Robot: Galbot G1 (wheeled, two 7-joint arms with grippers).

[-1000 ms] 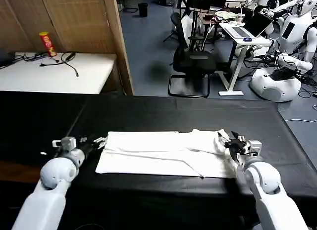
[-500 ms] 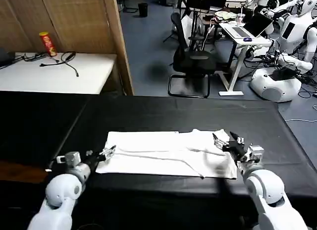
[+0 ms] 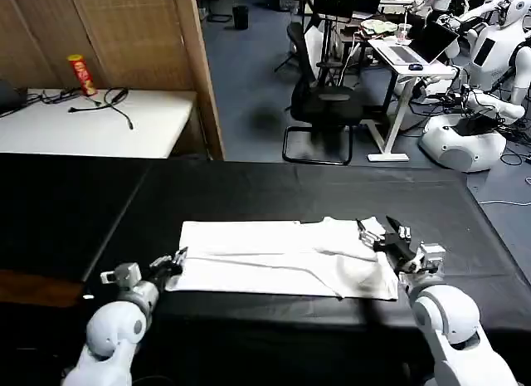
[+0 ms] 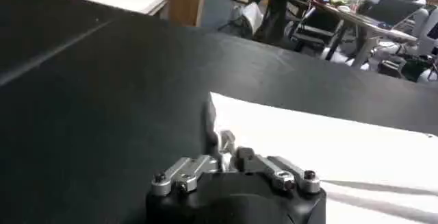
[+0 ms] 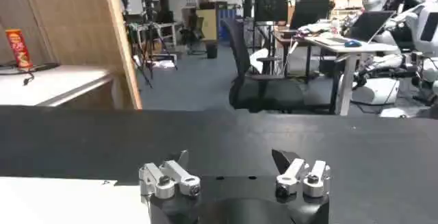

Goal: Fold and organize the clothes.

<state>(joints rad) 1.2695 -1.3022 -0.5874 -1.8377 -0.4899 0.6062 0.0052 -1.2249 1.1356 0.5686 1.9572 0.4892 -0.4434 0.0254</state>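
Note:
The clothes are one white T-shirt (image 3: 265, 257), folded into a long flat strip across the black table cover (image 3: 249, 191). My left gripper (image 3: 176, 258) sits low at the strip's left edge. In the left wrist view its fingers (image 4: 220, 140) are shut together against the white cloth (image 4: 328, 143); I cannot tell whether any fabric is pinched. My right gripper (image 3: 377, 231) hovers over the strip's right end, open with nothing between its fingers. In the right wrist view that gripper (image 5: 231, 157) faces the bare black cover, with the T-shirt (image 5: 55, 201) off to one side.
A white side table (image 3: 99, 120) with a red can (image 3: 80, 73) and cables stands at the back left beside a wooden screen (image 3: 133, 37). An office chair (image 3: 328, 104), desks and other robots (image 3: 473, 129) stand beyond the table's far edge.
The left arm has sunk lower, the right has risen, and both have drawn toward me. The left gripper slid down the shirt's left edge; the right gripper shifted slightly left over the right end. The shirt lies as before.

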